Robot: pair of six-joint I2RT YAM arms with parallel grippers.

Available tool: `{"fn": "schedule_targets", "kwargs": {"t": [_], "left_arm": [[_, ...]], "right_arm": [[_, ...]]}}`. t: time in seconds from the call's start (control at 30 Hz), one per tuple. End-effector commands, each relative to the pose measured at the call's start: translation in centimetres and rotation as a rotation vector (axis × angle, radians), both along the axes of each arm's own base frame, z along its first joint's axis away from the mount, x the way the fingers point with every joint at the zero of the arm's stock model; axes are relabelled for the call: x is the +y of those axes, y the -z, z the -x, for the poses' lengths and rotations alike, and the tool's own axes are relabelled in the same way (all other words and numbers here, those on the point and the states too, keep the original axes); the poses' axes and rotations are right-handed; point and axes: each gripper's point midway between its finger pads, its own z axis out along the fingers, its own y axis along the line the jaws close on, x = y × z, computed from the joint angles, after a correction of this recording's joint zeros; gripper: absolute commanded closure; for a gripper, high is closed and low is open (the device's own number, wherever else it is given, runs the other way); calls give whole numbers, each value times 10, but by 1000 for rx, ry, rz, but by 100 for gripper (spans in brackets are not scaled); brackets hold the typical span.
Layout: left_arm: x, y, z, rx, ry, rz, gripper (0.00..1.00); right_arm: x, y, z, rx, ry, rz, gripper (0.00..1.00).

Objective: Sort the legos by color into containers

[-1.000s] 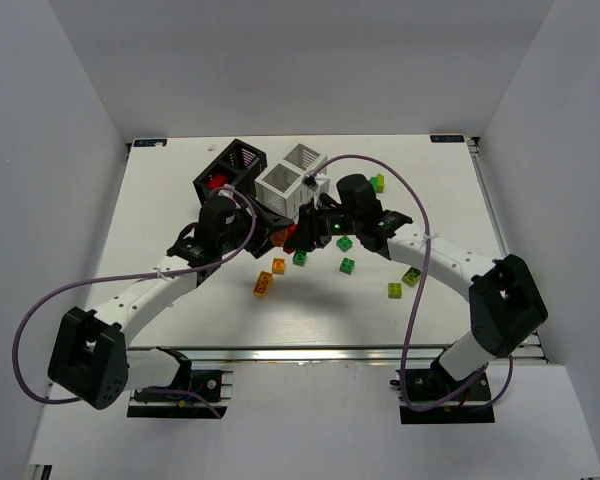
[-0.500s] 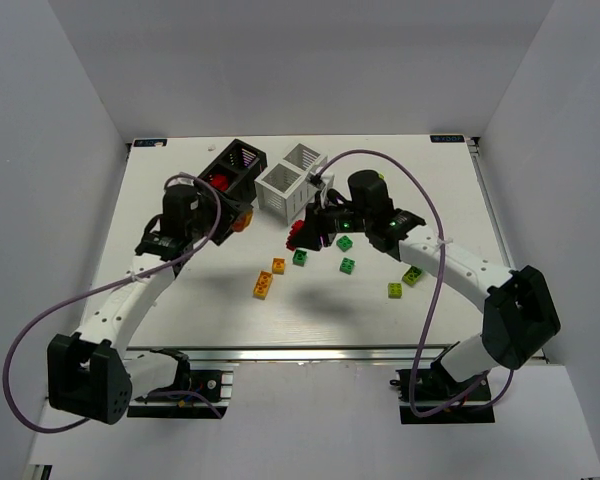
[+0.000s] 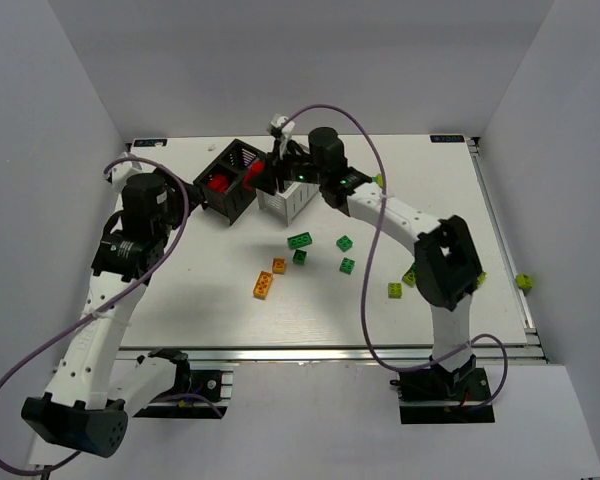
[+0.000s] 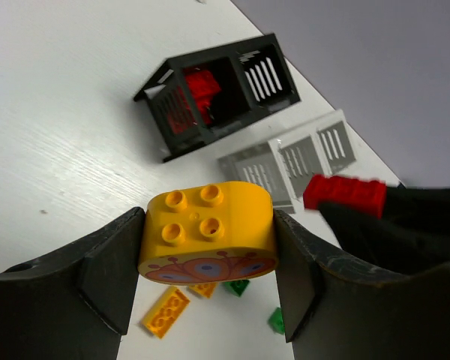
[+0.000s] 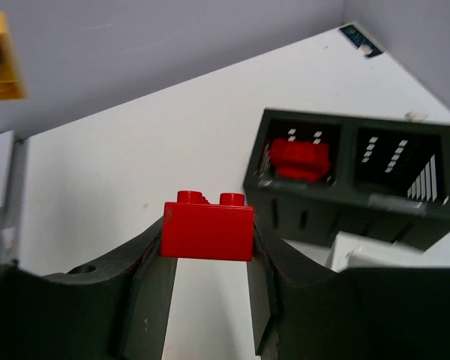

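— What has moved in the last second?

— Both arms have left the loose bricks in the middle. The right gripper (image 5: 208,244) has swung across to the racks, its fingers pinching a small red studded plastic brick (image 5: 208,225) by two opposite sides. From above, it hangs at the edge of the black slatted two-compartment rack (image 3: 242,150), just beside the white slatted rack (image 3: 292,203).

— And the left?

— The left gripper (image 4: 208,253) has drawn back, up and to the left. Its fingers are clamped on a rounded orange-yellow studded plastic brick (image 4: 208,225), held high and well apart from both racks.

— What does that mean for the sorting?

— Two pieces are lifted, but neither is placed. Other red bricks (image 5: 300,157) already lie in one black compartment, so I judge the red one belongs there; it seems just short of that opening. The compartment beside it looks empty, a likely home for orange-yellow.

— What is left?

— Green bricks (image 3: 344,243), flat orange-yellow bricks (image 3: 264,285) and several yellow-green bricks (image 3: 394,290) lie on the white surface (image 3: 180,290).
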Motion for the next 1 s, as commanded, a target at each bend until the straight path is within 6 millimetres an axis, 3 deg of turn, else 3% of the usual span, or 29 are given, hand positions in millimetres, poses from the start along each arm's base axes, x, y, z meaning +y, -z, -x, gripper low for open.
{"fn": "schedule_targets", "kwargs": {"t": [0.0, 0.03, 0.07, 0.23, 0.37, 0.57, 0.83, 0.97], "left_arm": [[29, 2, 20, 32, -97, -101, 100], [31, 4, 22, 36, -104, -105, 100], [33, 3, 25, 31, -112, -109, 100], [35, 9, 31, 37, -115, -114, 100], [38, 10, 36, 35, -125, -117, 100], [40, 15, 44, 45, -138, -105, 100], [38, 21, 46, 60, -131, -92, 100], [37, 19, 45, 61, -124, -90, 100]], "right_arm": [[31, -32, -25, -135, 38, -97, 100], [39, -50, -32, -175, 46, -132, 100], [50, -32, -41, -166, 59, -115, 100], [81, -25, -64, -234, 112, -139, 95], [99, -9, -76, -272, 146, -173, 89], [109, 17, -90, -316, 180, -152, 83], [111, 39, -100, -337, 215, -131, 63], [112, 45, -100, -333, 210, -122, 39]]}}
